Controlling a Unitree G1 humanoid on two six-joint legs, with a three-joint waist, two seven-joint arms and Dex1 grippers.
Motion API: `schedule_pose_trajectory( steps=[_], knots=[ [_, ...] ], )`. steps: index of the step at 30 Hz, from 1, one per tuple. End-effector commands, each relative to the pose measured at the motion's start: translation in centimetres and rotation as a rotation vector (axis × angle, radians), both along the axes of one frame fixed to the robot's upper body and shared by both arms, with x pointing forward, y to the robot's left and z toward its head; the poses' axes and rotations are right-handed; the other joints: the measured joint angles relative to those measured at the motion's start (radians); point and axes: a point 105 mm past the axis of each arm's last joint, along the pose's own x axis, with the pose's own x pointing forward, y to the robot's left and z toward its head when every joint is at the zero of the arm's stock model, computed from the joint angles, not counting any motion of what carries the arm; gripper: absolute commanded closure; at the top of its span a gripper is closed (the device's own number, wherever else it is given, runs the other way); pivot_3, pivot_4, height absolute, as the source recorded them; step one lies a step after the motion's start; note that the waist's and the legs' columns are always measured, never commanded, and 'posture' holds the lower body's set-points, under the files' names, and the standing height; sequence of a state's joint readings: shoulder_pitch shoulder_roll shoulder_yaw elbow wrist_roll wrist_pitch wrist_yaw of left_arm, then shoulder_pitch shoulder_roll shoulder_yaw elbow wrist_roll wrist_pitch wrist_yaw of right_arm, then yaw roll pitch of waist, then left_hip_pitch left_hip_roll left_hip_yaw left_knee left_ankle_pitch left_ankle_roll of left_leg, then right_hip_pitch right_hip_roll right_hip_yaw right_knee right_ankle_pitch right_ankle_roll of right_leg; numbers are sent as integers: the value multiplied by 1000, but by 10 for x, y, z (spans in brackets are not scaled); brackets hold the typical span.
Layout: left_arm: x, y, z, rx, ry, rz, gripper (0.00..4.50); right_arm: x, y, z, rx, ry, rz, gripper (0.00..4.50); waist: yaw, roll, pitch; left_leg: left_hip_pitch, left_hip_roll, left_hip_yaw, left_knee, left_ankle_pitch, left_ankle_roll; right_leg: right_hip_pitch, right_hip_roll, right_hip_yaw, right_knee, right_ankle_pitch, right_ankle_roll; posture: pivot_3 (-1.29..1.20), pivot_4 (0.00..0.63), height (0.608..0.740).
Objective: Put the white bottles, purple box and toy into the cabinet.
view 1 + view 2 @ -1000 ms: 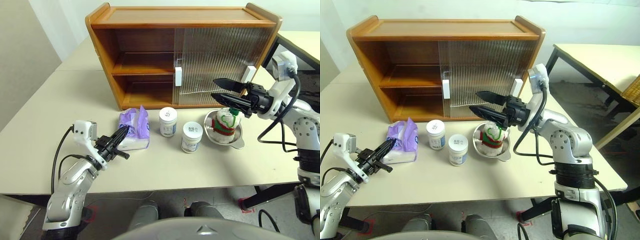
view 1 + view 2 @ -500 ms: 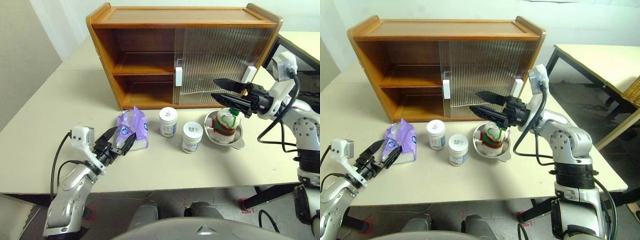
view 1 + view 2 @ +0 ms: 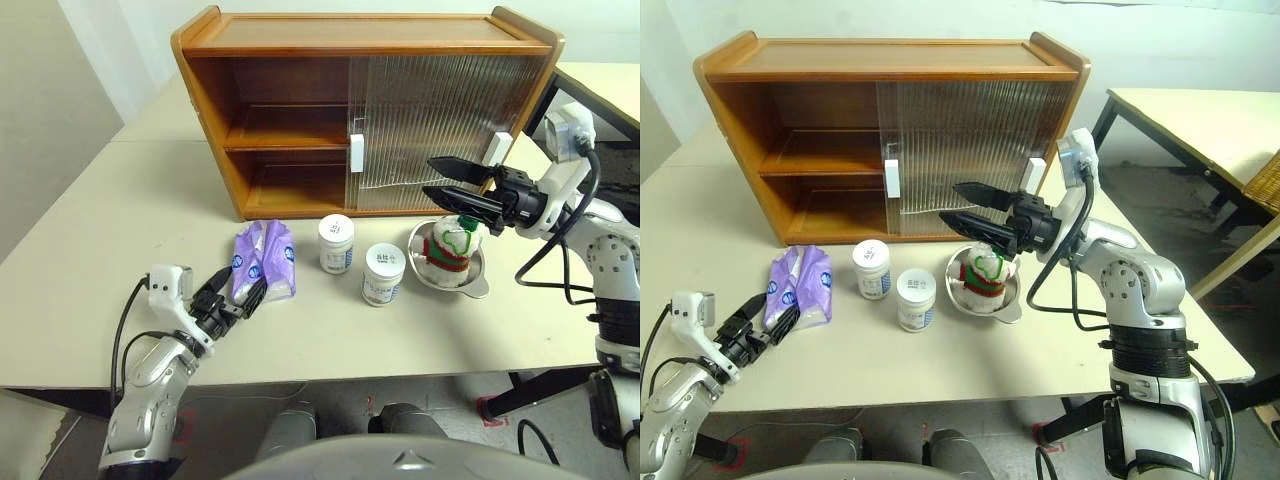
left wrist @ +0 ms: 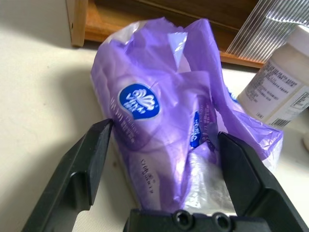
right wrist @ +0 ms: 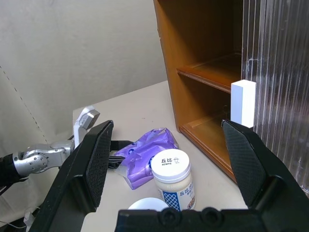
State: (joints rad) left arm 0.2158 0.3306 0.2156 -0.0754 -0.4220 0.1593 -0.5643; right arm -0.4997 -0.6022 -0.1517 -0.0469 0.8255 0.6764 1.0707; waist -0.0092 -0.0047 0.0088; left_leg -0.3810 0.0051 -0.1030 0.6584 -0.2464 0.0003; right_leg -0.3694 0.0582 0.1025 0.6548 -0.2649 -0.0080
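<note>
my left gripper [image 4: 161,145], shut a second ago, now stands wide around the purple box [image 3: 262,260], which has tipped flat on the table [image 3: 90,230] before the cabinet [image 3: 300,120]. my right gripper [image 3: 432,176] hangs wide, unmoved, above the toy [image 3: 452,245].

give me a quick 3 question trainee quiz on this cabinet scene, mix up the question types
1. True or false: the toy sits in a metal bowl.
2. Which item lies between the open fingers of the left end effector? A) a white bottle B) the purple box C) the toy
3. Fill in: the cabinet is open on the robot's ____ side.

Key
1. True
2. B
3. left
</note>
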Motion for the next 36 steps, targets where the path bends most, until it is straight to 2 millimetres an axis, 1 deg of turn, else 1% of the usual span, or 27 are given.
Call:
schedule_pose_trajectory(
  steps=[1, 8, 11, 12, 15, 19, 21, 25, 27, 30, 32, 36],
  knots=[
    [-1, 1, -9, 12, 34, -1, 989, 1, -3, 9, 0, -34, -14, 0, 0, 0, 0, 0, 0, 0, 0, 0, 0, 0, 0, 0, 0, 0, 0, -31, 2, 740],
    [1, 3, -4, 18, 26, -5, 3405, 3, -3, 9, 3, -43, -20, 0, 0, 1, 0, 0, 0, 0, 0, 0, 0, 1, 0, 0, 0, 0, 0, -31, 0, 740],
    [1, 3, -3, 22, 21, -5, 4329, 3, -3, 9, 3, -44, -20, 0, -1, 1, -1, 0, 0, 0, 0, 0, 0, 1, 0, 0, 0, 0, 0, -30, 0, 740],
    [2, 4, -1, 24, 15, -6, 4466, 3, -2, 9, 4, -45, -20, 0, -1, 1, -1, 0, 0, 0, 0, 0, 0, 1, 0, 0, 0, 0, 0, -30, 0, 740],
    [5, 2, 8, 28, -12, -16, 4466, 3, -2, 8, 6, -46, -19, 0, -1, 1, -1, 0, 0, 0, 0, 0, 0, 0, 0, 0, 0, 0, 0, -29, 0, 740],
    [16, -11, 42, 19, -97, -59, 4466, 3, 0, 7, 7, -45, -16, 0, 0, 0, 0, 0, -1, 0, 1, 0, 0, 1, 1, 0, 0, 0, 0, -22, 0, 740],
    [22, -14, 59, 6, -139, -74, 4466, 4, 1, 7, 8, -44, -14, 0, 1, 0, 0, 0, -2, 1, 1, 1, 1, 1, 1, -1, 0, 0, 0, -20, 0, 740],
    [35, -14, 96, -18, -218, -69, 4466, 5, 1, 6, 8, -43, -12, 0, 0, 0, -1, 1, -2, 1, 2, 1, 1, 3, 1, -1, 0, 1, 0, -20, 0, 740],
    [43, -10, 116, -32, -262, -37, 4466, 5, 2, 6, 8, -42, -11, 0, 0, 0, -1, 1, -2, 2, 2, 1, 1, 3, 1, -1, 0, 1, 0, -20, 0, 740],
    [49, -7, 130, -39, -286, -20, 4466, 5, 2, 5, 10, -41, -8, 0, 0, 0, -1, 2, -2, 3, 2, 1, 1, 3, 2, -1, 0, 2, 0, -13, 1, 740],
    [58, -7, 145, -45, -313, -7, 4466, 5, 3, 4, 11, -40, -7, 0, 1, 0, 0, 2, -2, 3, 2, 1, 1, 4, 2, -1, 0, 2, 0, -15, 2, 740],
    [75, -8, 159, -54, -321, 16, 4466, 4, 4, 3, 15, -39, -6, 0, 2, 0, 0, 3, -2, 2, 3, 1, 1, 5, 4, -1, 0, 3, 0, -23, 2, 740]
  ],
)
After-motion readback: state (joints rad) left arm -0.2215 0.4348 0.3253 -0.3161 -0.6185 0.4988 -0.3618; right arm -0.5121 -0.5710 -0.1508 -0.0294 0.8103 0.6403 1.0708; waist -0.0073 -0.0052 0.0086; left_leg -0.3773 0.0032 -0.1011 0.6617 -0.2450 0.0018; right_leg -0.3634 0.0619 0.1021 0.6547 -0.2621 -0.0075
